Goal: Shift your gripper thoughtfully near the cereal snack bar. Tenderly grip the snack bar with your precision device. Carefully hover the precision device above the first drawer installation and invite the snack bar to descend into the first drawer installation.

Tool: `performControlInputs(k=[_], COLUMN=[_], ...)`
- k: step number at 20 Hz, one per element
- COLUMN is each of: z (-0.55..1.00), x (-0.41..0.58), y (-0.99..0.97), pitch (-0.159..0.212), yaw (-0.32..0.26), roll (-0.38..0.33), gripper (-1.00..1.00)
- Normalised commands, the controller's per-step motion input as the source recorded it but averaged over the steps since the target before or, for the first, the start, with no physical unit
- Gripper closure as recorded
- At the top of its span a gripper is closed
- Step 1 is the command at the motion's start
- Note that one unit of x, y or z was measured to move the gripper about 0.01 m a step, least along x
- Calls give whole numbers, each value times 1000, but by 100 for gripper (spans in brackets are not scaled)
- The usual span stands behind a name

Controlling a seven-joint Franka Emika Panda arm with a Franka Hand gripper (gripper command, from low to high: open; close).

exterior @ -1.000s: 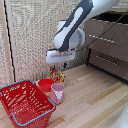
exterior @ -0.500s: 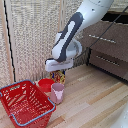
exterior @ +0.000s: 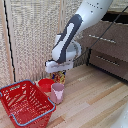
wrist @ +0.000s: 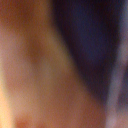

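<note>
The cereal snack bar (exterior: 60,77), a yellow-orange printed pack, stands upright on the wooden floor against the wicker wall. My gripper (exterior: 59,71) is a white block on the bulky arm. It sits right on top of the pack, with its dark fingers down at the pack's upper edge on either side, and it looks open. The first drawer installation (exterior: 118,15), the dresser's highest drawer, shows as a dark open slot at the exterior view's upper right. The wrist view is an orange and dark blur, and nothing in it can be named.
A pink cup (exterior: 57,93) stands just in front of the snack bar, with a red bowl (exterior: 45,85) beside it. A red basket (exterior: 24,103) fills the exterior view's lower left. The brown dresser's lower drawers (exterior: 107,41) with silver handles are at the right.
My gripper has come down from above the snack bar onto its top. The snack bar, cup, bowl and basket have not moved.
</note>
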Motion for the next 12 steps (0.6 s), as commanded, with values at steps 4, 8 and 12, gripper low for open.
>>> performControlInputs(k=[4, 8, 12], z=[200, 100, 183], x=[205, 174, 181], y=[34, 14, 0], pitch=[55, 22, 32], yaw=[0, 0, 0], roll=[0, 0, 0], gripper=[100, 100, 100])
